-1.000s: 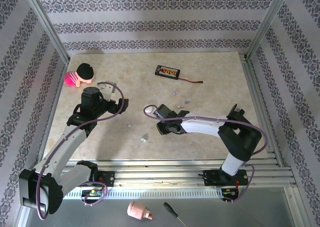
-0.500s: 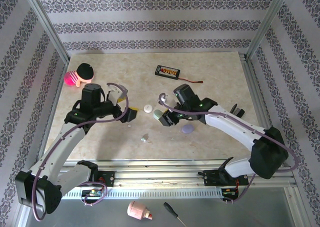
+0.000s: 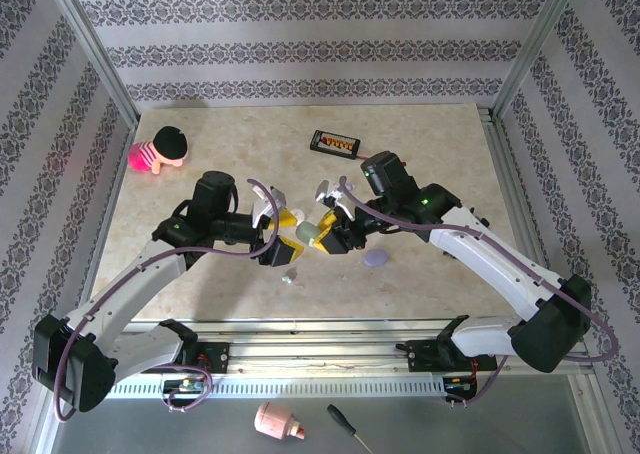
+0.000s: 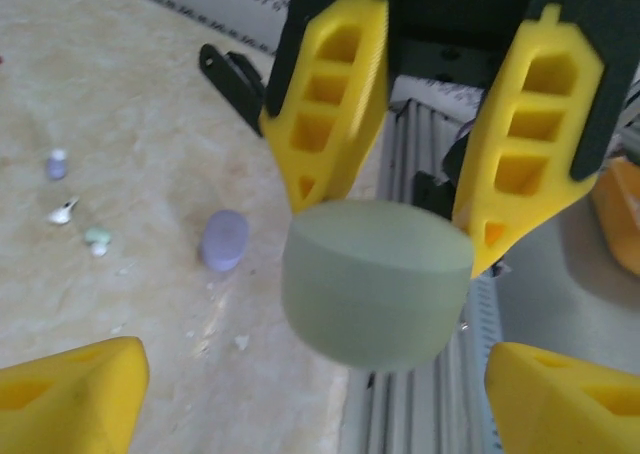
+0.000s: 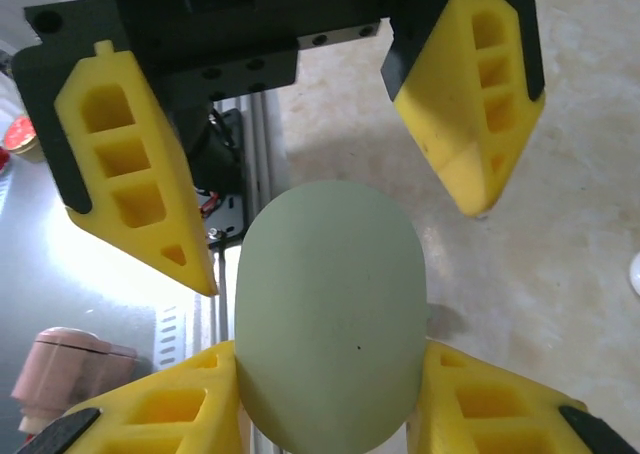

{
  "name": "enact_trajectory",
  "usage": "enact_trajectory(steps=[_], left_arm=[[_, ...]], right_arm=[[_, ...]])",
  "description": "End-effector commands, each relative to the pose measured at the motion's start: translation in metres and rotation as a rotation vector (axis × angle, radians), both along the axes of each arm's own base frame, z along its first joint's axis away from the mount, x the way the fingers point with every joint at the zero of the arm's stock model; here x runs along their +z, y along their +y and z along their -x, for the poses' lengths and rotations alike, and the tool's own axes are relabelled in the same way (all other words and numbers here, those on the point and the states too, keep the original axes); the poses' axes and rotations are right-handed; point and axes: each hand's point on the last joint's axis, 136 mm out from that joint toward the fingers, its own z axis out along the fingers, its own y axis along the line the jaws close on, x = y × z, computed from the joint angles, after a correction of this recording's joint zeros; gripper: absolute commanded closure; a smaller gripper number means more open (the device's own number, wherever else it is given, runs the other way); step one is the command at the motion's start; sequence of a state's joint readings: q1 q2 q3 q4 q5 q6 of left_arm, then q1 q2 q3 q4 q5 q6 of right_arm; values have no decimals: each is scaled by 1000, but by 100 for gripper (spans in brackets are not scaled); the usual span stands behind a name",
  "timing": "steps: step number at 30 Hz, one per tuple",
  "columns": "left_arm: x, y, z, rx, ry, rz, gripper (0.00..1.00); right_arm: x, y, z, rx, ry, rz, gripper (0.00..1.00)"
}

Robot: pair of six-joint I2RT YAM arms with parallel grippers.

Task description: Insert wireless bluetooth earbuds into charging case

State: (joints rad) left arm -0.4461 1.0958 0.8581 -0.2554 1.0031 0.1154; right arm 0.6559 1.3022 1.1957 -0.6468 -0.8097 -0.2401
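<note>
Two grippers meet above the near middle of the table [image 3: 440, 154] in the top view. The right gripper [image 3: 324, 235] is clamped on the mint-green case [image 3: 311, 233] and holds it off the surface. The left gripper [image 3: 287, 238] faces it with jaws spread, gripping nothing. A lavender case [image 3: 377, 260] lies just beside the right arm. A greyish bit [image 3: 290, 274] below the grippers is too small to name. The board [image 3: 334, 144] and doll [image 3: 160, 150] sit well apart at the back.

In the left wrist view, the case hangs pinched near its upper edge by the right gripper's fingers [image 4: 330, 94]. It looks like a smooth, rounded, hard shell and probably light, so it may twist or slip in a narrow pinch. A hold across its broader sides seems safer. Three earbuds [image 4: 63, 211] lie loose on the table beyond the lavender case, close together. They are tiny and glossy and likely to skate off at a nudge. Each wants a slow fingertip pinch across its body. The lavender case is the nearest thing to them and could crowd a reach.

In the right wrist view, the case stands between the gripper's own fingers. The left gripper's fingers [image 5: 130, 174] stand open on either side of it, apparently not touching. I see no open lid.
</note>
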Motion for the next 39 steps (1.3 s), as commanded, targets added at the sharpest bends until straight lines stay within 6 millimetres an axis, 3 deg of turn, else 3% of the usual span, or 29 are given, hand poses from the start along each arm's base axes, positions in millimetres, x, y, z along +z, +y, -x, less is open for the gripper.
enact_trajectory(steps=[1, 9, 24, 31, 36, 39], left_arm=[[31, -12, 7, -79, -60, 112, 21], [38, -16, 16, -131, -58, 144, 38], [30, -21, 23, -180, -70, 134, 36], [33, -22, 25, -191, -84, 139, 43], [31, -22, 25, -193, -79, 138, 54], [31, -22, 24, -188, -72, 137, 53]], right_arm=[[27, 0, 9, 54, -29, -84, 66], [32, 0, 8, 71, -35, -108, 68], [42, 2, 7, 92, -50, -153, 69], [39, 5, 5, 101, -35, -151, 70], [39, 6, 5, 104, -31, -150, 71], [36, 5, 4, 102, -29, -139, 71]])
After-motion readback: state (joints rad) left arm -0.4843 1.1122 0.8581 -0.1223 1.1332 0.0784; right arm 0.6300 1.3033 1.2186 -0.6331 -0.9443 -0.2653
